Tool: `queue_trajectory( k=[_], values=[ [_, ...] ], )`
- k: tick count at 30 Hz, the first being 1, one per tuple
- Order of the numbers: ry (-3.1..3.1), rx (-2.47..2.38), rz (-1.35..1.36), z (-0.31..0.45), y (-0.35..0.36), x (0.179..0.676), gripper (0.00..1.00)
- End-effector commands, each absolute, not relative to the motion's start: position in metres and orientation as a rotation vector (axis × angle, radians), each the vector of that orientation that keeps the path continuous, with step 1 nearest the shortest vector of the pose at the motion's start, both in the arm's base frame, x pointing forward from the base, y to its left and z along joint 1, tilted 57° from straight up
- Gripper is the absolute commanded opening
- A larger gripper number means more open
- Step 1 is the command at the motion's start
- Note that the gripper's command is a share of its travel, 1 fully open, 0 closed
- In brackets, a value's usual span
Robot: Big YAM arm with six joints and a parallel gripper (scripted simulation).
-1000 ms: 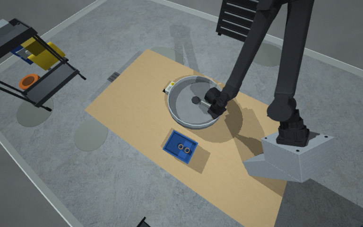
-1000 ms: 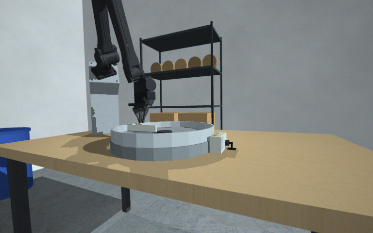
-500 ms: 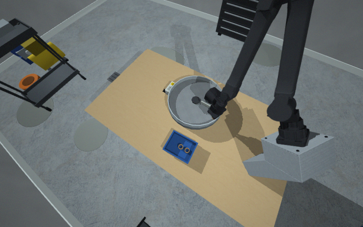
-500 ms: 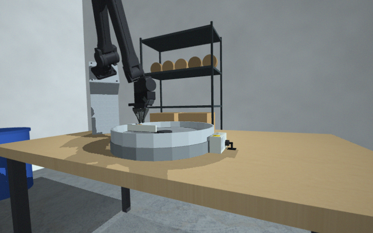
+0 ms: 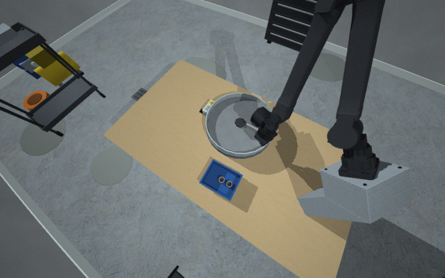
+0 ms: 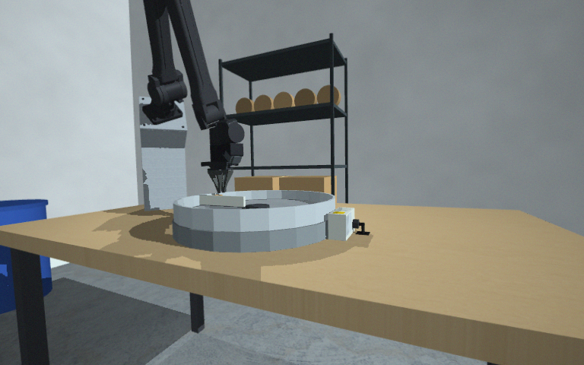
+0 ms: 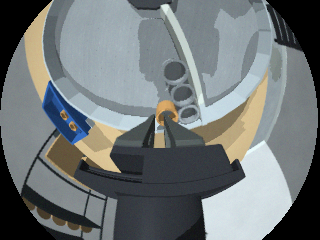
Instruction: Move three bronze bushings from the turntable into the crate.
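Wrist view only: grey bushings (image 7: 164, 71), 3 seen | Top, wrist: crate (image 5: 206, 171) (image 7: 54, 119), bronze bushings 2 | Claw (image 5: 263, 143) (image 6: 220, 192) (image 7: 159, 118): 1, narrow at third bronze bushing (image 7: 167, 104); grip cannot be told
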State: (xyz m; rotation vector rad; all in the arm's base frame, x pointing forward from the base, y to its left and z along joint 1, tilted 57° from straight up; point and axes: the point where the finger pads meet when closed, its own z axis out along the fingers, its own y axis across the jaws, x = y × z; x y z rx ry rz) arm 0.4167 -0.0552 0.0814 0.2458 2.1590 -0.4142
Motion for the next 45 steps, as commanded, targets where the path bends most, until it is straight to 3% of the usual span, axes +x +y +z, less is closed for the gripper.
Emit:
queue_trajectory(
  k=[1, 45],
  values=[
    [2.179, 0.225, -0.420, 0.0741, -0.0533, 0.4133, 0.12],
    [2.168, 0.227, -0.416, 0.0715, -0.0528, 0.4134, 0.12]
  ],
)
